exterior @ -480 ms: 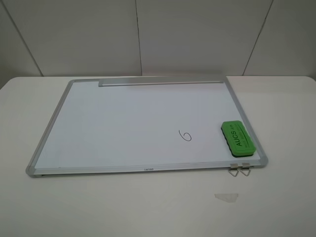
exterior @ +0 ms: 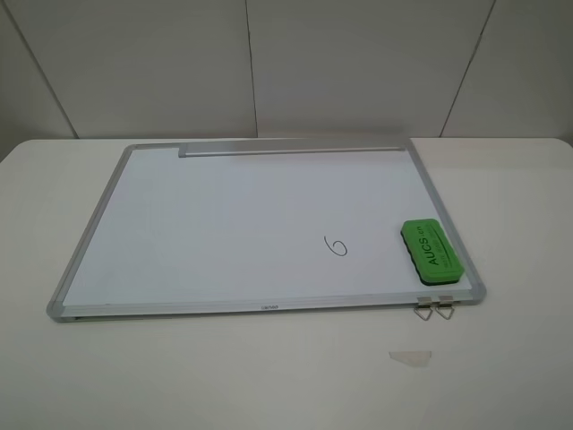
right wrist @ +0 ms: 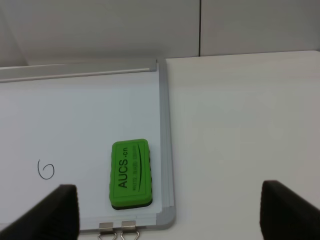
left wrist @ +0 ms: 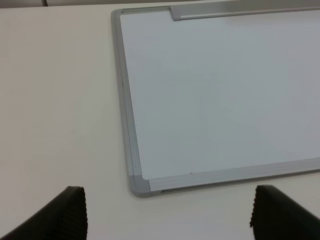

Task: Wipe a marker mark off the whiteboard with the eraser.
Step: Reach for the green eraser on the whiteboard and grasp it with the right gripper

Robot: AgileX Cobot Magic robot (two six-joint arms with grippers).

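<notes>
The high view takes in the whole whiteboard (exterior: 224, 224) on the table (exterior: 519, 197). The eraser (exterior: 431, 253) lies flat by the board's right front corner, just right of the marker mark (exterior: 336, 245), and a clear scrap (exterior: 409, 358) sits on the table in front. Only the wrist views show the left gripper (left wrist: 170, 215) and right gripper (right wrist: 170, 210), both spread wide and empty, with the eraser in open sight ahead of the right one.
</notes>
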